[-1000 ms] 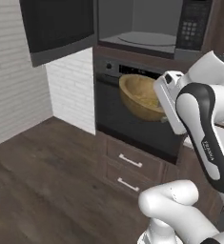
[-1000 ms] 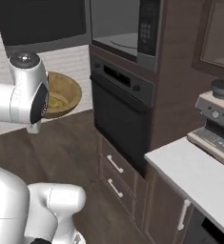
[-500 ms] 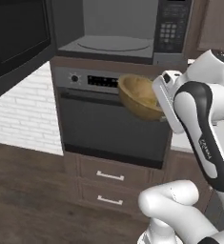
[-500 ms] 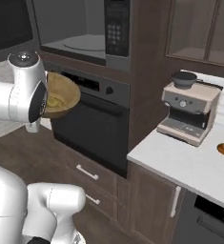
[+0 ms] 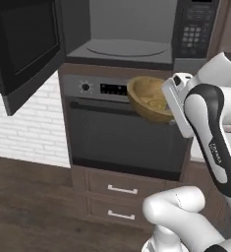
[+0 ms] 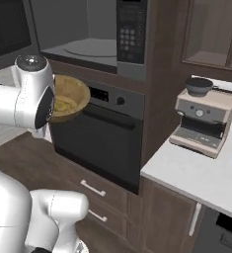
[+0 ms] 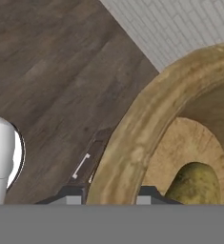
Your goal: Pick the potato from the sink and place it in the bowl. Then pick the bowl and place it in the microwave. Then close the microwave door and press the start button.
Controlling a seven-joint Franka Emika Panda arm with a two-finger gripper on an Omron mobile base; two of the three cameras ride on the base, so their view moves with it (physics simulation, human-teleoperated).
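Note:
My gripper (image 7: 108, 194) is shut on the rim of the tan wooden bowl (image 7: 132, 138), with one finger on each side of the wall. The potato (image 7: 197, 186) lies inside the bowl. I hold the bowl (image 5: 146, 98) tilted in front of the oven, just below the microwave (image 5: 122, 29), and the potato (image 5: 157, 104) rests in it. The microwave door (image 5: 23, 47) stands swung open to the left. From the right, the bowl (image 6: 70, 96) sits beside my white arm, under the microwave (image 6: 88, 29), whose keypad (image 6: 130, 32) is at its right. The sink is out of view.
A dark oven (image 5: 122, 133) with drawers (image 5: 114, 189) below it fills the cabinet under the microwave. A coffee machine (image 6: 204, 121) stands on a white counter (image 6: 196, 173) to the right. Wood floor lies ahead of the base.
Both base views have swung across the kitchen as the base moved, and the microwave and oven now sit nearly straight ahead. The bowl stays in my grip at the same height.

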